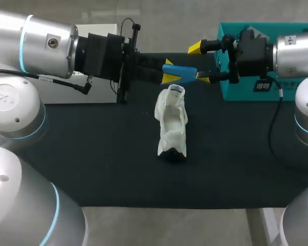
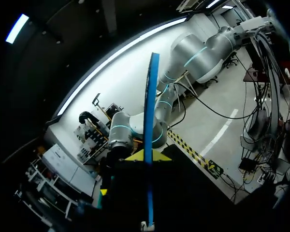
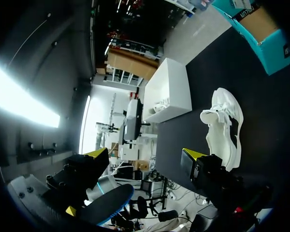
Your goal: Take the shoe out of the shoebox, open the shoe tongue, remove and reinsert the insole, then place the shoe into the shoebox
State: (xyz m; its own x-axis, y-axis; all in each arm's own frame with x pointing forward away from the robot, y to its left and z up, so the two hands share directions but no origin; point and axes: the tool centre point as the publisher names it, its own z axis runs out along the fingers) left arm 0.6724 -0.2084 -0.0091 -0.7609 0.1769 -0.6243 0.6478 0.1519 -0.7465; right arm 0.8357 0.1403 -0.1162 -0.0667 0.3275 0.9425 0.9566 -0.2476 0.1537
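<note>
The white shoe (image 1: 172, 123) sits mid-worktop (image 1: 92, 169), with the teal shoebox (image 1: 226, 92) at the far right edge. The left end effector (image 1: 168, 72) pinches the blue insole (image 1: 184, 69), while the right end effector (image 1: 201, 62) gapes wide beside it.

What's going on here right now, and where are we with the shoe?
The left gripper is shut on the blue insole and holds it in the air just beyond the white shoe. The right gripper is open at the insole's other end, with one finger close to it. The shoe lies on the dark table, outside the teal shoebox. So the insole is out and not yet back in.
</note>
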